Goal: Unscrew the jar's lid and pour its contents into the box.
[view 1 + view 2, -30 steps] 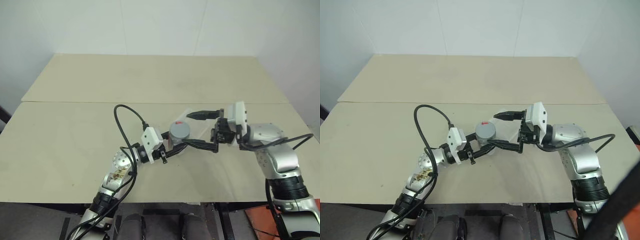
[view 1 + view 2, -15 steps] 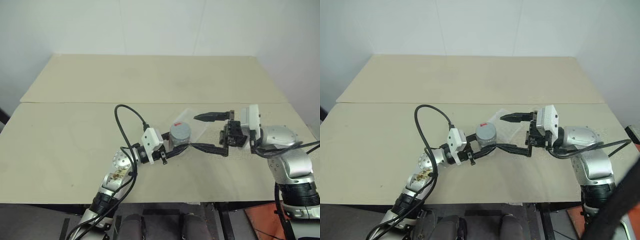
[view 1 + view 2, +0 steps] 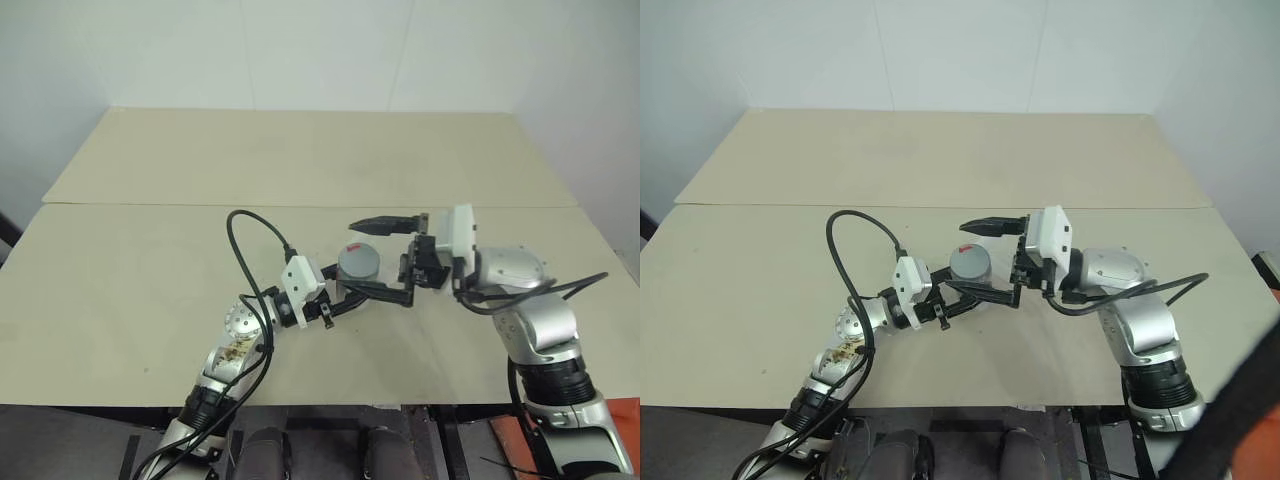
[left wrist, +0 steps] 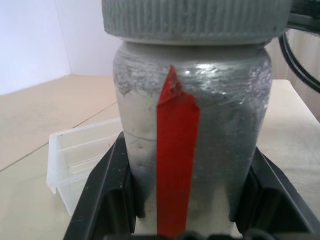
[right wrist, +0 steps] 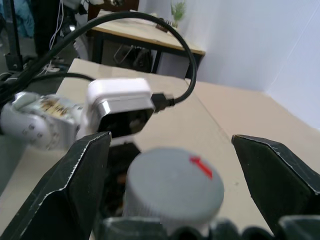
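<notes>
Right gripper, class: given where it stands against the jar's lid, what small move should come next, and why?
Probably close the right gripper on the lid. Its open fingers flank the lid without touching it, the lid sits on the jar, and the left gripper is shut on the jar's body.

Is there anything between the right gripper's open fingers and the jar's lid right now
Nothing visible. The right gripper is open, one finger either side of the lid, gaps bare. The left gripper holds the jar below.
</notes>
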